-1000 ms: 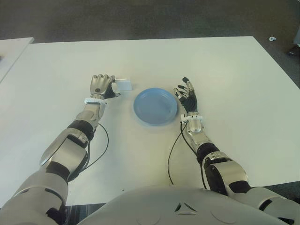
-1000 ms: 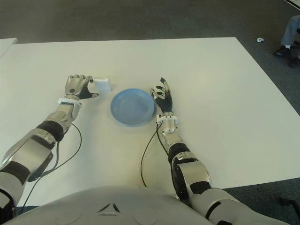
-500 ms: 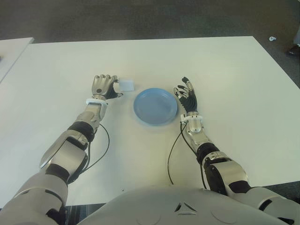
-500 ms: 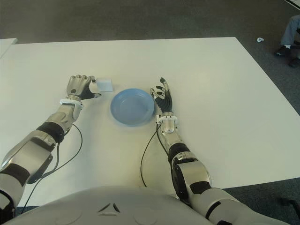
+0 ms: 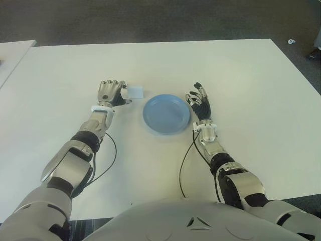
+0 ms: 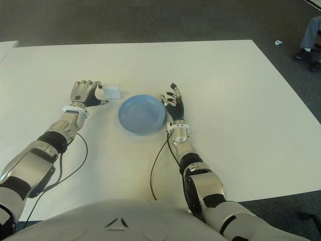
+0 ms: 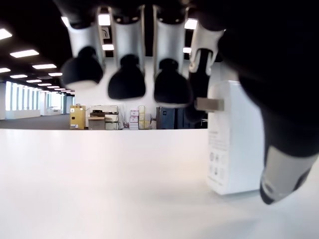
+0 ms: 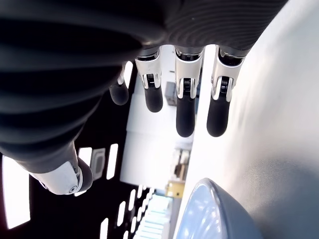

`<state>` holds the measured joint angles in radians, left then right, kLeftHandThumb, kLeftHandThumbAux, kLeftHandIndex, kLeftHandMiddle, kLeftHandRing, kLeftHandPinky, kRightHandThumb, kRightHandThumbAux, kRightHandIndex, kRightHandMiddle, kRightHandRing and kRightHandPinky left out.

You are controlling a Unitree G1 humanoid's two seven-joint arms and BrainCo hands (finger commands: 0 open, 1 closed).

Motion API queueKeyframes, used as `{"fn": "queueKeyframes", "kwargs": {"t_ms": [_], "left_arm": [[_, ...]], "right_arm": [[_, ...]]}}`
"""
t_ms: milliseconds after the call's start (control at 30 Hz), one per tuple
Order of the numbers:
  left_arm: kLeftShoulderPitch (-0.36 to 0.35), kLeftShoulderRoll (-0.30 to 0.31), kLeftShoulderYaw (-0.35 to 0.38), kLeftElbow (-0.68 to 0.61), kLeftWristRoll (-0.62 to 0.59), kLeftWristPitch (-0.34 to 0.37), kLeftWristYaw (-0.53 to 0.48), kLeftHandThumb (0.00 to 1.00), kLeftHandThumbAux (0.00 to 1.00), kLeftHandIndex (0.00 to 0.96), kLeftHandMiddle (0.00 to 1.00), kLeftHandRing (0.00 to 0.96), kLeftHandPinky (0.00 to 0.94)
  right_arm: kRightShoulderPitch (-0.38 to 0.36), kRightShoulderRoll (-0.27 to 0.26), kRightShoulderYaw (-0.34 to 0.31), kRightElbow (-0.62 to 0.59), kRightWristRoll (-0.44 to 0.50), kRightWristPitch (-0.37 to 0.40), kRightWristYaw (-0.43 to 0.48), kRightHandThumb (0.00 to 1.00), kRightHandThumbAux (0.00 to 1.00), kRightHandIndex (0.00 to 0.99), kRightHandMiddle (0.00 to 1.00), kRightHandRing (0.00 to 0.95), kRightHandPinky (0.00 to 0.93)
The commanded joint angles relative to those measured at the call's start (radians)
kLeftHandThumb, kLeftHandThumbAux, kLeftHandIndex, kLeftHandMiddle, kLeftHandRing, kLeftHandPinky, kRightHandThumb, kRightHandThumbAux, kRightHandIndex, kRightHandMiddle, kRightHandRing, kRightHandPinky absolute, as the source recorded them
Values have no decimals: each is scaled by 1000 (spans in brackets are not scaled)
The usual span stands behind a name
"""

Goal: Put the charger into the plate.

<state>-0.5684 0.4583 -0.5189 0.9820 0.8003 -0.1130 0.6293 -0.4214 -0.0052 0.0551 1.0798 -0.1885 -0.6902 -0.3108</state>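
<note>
The white charger point(image 5: 135, 91) stands on the white table point(image 5: 241, 75), just left of the blue plate point(image 5: 166, 113). My left hand point(image 5: 122, 95) is at the charger's left side, fingers curled. In the left wrist view the charger point(image 7: 232, 144) sits on the table between the thumb point(image 7: 279, 164) and the index fingertip point(image 7: 199, 55), with its metal prong pointing toward the fingers. My right hand point(image 5: 198, 100) shows at the plate's right edge, fingers point(image 8: 184, 119) straight and spread, holding nothing; the plate's rim point(image 8: 214, 209) is close by.
A second table's corner point(image 5: 12, 55) shows at the far left. Thin black cables point(image 5: 108, 160) point(image 5: 184, 165) trail from both wrists across the table toward me. On the floor beyond the right edge are a small white object point(image 5: 291, 41) and a person's leg point(image 6: 310, 35).
The charger has shifted slightly right and stands squarer by my left fingertips. My left hand has edged a little. The right hand and plate have not moved.
</note>
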Motion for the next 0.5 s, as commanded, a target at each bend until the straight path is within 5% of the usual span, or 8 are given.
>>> {"fn": "queueKeyframes", "kwargs": {"t_ms": [33,500], "left_arm": [[11,5,6,2,-9,-11,-20,720,699,443,850,837,822],[8,3,16,-13,-9,-3,-29,736,698,442,852,842,841]], "right_arm": [[113,26,4,106,0,83,18,0,590,0,128,235,292],[106,25,-3,113,6,94,27,0,557,0,138,259,334]]}}
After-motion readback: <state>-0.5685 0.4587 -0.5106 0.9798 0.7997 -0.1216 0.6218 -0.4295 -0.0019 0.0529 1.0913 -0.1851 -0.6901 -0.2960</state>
